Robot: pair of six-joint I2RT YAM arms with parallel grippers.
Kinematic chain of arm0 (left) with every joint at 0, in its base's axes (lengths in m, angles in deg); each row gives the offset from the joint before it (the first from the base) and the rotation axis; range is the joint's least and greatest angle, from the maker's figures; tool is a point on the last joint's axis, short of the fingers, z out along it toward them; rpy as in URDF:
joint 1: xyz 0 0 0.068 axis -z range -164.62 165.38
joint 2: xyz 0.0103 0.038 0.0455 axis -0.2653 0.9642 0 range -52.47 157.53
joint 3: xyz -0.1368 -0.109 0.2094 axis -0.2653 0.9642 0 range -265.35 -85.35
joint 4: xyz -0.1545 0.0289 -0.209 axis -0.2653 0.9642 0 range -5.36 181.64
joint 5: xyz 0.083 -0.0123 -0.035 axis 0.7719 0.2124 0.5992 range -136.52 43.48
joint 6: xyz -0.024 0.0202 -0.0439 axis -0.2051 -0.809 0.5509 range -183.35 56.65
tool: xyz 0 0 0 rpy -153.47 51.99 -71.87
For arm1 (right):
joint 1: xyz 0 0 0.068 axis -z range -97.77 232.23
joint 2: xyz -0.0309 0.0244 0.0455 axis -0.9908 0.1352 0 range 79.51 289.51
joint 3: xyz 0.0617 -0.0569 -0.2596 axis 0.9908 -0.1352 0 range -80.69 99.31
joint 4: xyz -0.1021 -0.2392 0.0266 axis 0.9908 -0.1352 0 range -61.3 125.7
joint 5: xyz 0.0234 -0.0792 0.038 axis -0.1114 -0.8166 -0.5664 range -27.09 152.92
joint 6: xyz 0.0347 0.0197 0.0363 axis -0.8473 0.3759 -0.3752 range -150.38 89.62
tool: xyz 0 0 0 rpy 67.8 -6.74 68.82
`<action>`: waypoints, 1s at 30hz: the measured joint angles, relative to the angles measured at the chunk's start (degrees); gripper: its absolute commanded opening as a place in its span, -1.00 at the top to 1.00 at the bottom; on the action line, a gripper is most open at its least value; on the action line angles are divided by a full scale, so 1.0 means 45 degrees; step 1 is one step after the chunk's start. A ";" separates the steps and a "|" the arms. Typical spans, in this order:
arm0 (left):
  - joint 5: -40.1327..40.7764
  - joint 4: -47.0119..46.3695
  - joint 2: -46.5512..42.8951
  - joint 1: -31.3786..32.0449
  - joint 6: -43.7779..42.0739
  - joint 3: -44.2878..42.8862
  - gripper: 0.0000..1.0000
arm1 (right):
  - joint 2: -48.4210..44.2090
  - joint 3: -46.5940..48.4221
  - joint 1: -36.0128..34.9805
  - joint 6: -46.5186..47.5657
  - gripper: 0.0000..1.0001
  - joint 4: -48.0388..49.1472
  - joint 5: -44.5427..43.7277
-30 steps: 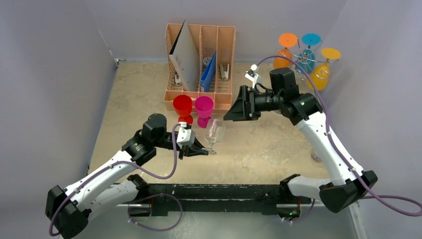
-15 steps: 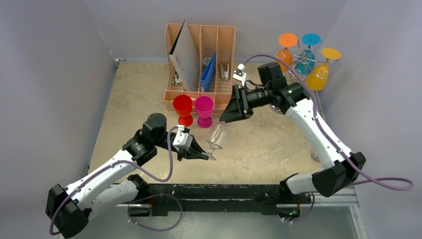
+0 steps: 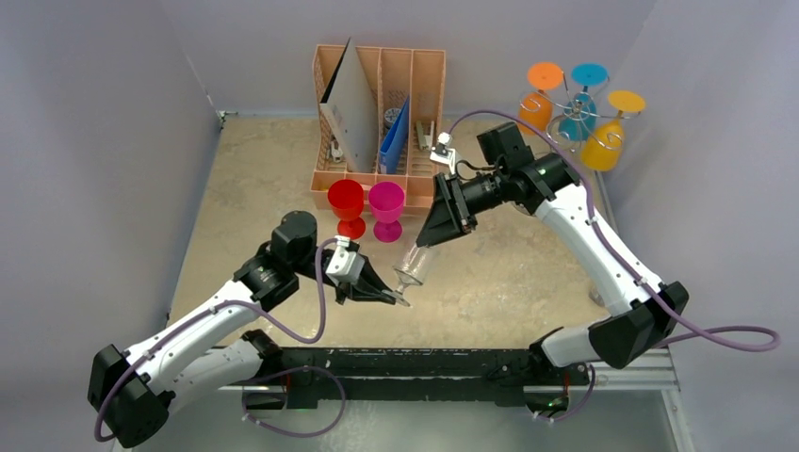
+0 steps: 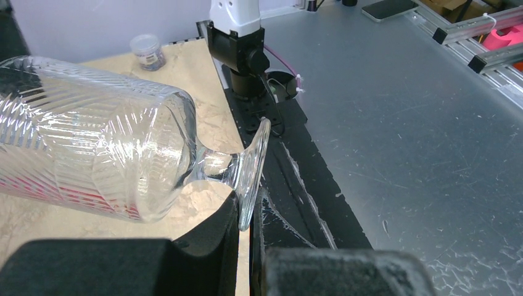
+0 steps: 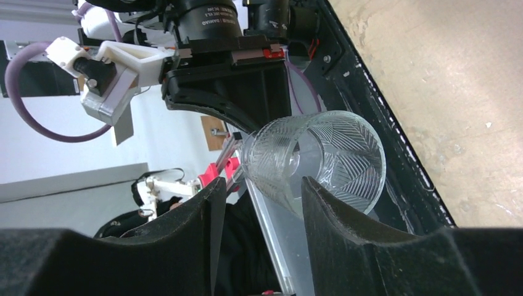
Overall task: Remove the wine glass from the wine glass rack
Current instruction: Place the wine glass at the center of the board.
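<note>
**A:** Item one, wine glass (image 3: 413,264). Location?

**B:** Centre of the overhead frame, in the air above the table (image 3: 254,188), tilted with its bowl toward the upper right. It is well apart from the wine glass rack (image 3: 572,115) at upper right, where three coloured glasses (image 3: 604,146) hang.

**A:** Tools?

**B:** Left gripper (image 3: 388,295): pinched narrow on the edge of the glass's foot. Right gripper (image 3: 441,229): jaws partly apart, one finger overlapping the bowl in view and the other off to its side, with the mouth of the glass facing its camera.

**A:** Step in hand, and handling notes?

**B:** In my judgement, a hand-over from left to right.
- Centre the bowl between the pads before closing.
- Close gently. Ribbed glass is likely slick and brittle.
- The left should let go of the foot only once the right's hold is firm.
- Then draw away along the glass's own axis.

**A:** Entries not verifiable?

**B:**
- Whether the right pads touch the bowl. In the right wrist view the lower-right finger (image 5: 345,240) overlaps the glass, while the other shows a gap.
- In the left wrist view, the bowl is cropped at that frame's left edge.
- The rack's stem and base cannot be made out.
</note>
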 measured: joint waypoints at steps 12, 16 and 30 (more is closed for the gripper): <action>-0.0398 0.0335 0.0068 0.0000 -0.0359 -0.0641 1.00 | 0.0330 0.0627 -0.0379 0.0665 0.11 -0.0811 0.0690; -0.0641 0.0452 0.0092 0.0000 -0.0607 -0.0641 1.00 | 0.0393 0.0627 -0.0597 0.0758 0.29 -0.0811 0.0942; -0.0894 0.0641 0.0102 0.0010 -0.0991 -0.0767 1.00 | 0.0398 0.0617 -0.1078 0.0675 0.55 -0.0466 0.1219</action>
